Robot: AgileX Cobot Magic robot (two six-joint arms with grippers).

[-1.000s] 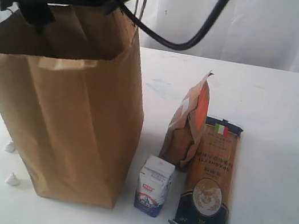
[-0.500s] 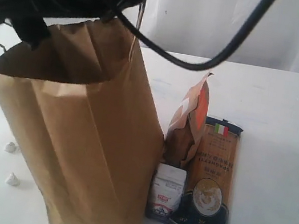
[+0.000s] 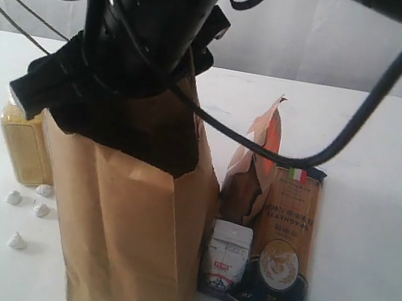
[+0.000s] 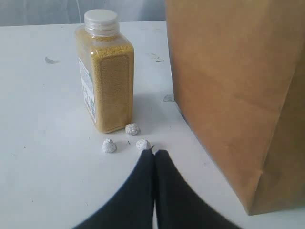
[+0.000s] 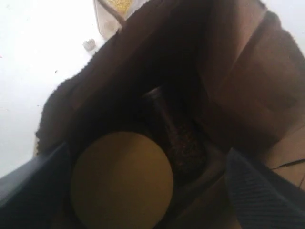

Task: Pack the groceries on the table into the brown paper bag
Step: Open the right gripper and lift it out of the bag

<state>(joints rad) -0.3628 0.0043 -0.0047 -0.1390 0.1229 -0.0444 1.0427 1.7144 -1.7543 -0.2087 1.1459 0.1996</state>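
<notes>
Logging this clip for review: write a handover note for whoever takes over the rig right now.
Left gripper: shut, empty, low near the grain bottle.
Right gripper: open, at the paper bag's mouth, jaws well above the yellow-lidded jar, not gripping it.
Done: the jar is in the bag, with a dark item beside it that I cannot identify.
Left: the grain bottle on the bag's left in the exterior view; the pouch, small carton and spaghetti packet on its right, all on the table.

brown paper bag (image 3: 131, 239), yellow-grain bottle w/ white cap (image 4: 107, 86), dark-blue spaghetti pkt (image 3: 281, 250), white table (image 3: 387, 152)
</notes>
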